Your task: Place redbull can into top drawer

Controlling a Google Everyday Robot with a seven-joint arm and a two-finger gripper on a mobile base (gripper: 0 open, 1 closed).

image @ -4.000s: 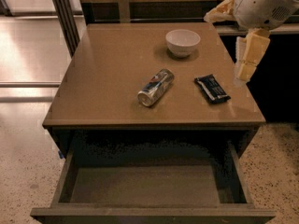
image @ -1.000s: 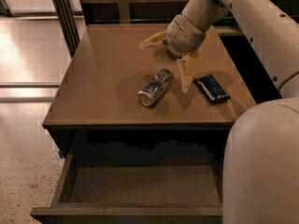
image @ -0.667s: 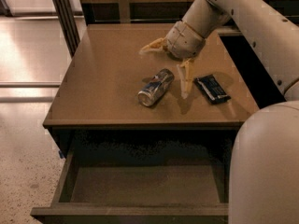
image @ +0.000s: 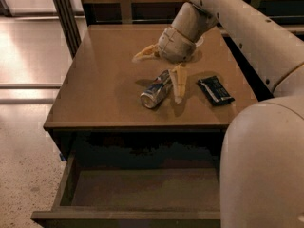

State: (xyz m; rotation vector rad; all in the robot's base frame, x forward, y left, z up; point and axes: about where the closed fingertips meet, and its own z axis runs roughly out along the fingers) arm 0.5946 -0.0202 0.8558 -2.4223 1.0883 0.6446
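Camera view: can (image: 156, 90) lies on its side near middle of counter (image: 97, 91), shiny round end toward front edge. End effector (image: 157, 79) low over can, spread wide. One finger (image: 179, 83) just beside can's right side, other points away up-left. Black packet (image: 215, 90) right of can, apart. Top drawer (image: 124, 216) stands open below counter front.

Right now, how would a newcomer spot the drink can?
Look at the brown table above the open top drawer. Near its middle, by the open gripper, the redbull can lies on its side. It is slim, silver-and-blue and round, unlike the flat black packet beside it.
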